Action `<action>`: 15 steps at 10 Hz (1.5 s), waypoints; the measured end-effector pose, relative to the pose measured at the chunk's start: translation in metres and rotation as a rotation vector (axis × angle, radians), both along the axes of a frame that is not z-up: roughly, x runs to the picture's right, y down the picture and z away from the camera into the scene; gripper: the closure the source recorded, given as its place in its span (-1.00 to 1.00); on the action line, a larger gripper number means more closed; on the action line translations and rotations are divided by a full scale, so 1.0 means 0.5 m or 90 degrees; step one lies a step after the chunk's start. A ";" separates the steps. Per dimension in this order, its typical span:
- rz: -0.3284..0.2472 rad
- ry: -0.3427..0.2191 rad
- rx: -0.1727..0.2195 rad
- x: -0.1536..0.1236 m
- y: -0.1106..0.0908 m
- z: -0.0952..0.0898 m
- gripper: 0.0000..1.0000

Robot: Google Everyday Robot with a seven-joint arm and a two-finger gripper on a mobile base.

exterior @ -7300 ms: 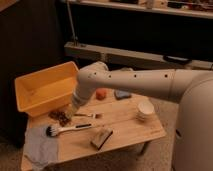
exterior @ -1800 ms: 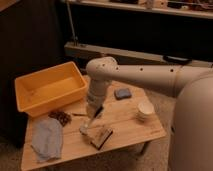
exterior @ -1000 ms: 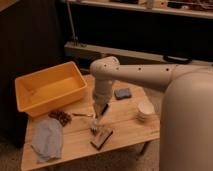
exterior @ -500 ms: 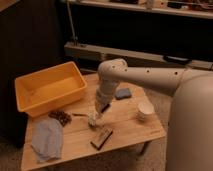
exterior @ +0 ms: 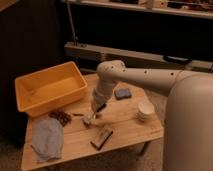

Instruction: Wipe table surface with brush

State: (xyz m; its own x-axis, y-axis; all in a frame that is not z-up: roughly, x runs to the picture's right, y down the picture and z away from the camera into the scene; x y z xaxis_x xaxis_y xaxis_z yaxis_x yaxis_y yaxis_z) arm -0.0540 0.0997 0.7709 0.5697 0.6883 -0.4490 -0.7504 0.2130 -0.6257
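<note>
The table surface [exterior: 127, 125] is a small top of light wooden planks. My gripper [exterior: 97, 108] hangs over its middle at the end of the white arm, just right of the yellow tub. It is shut on the slim pale handle of the brush [exterior: 89, 119]. The brush slants down to the left and its small round head hangs above the planks. The dark handle of another small brush lies just left of the head.
A yellow plastic tub [exterior: 30, 102] fills the back left. A blue-grey cloth [exterior: 47, 140] lies front left beside a brown clump [exterior: 61, 117]. A wooden block brush [exterior: 101, 136] lies near the front edge. A blue sponge [exterior: 122, 93] and a white cup [exterior: 145, 110] sit right.
The gripper has shifted with the brush over the middle of the table. The brush head has moved well to the right. The arm's elbow has swung right, towards the sponge.
</note>
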 end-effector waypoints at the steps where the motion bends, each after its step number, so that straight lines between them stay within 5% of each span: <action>1: 0.009 -0.011 0.001 -0.007 -0.002 -0.002 1.00; 5: 0.012 -0.080 -0.004 -0.075 0.011 -0.031 1.00; 10: -0.072 -0.141 -0.032 -0.117 0.057 -0.105 1.00; 15: -0.129 -0.125 -0.077 -0.057 0.107 -0.146 1.00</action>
State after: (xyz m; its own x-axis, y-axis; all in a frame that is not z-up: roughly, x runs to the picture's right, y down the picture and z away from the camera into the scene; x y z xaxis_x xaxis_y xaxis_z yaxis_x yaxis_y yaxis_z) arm -0.0826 0.1532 0.6981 0.7734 0.5009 -0.3885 -0.5630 0.2611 -0.7842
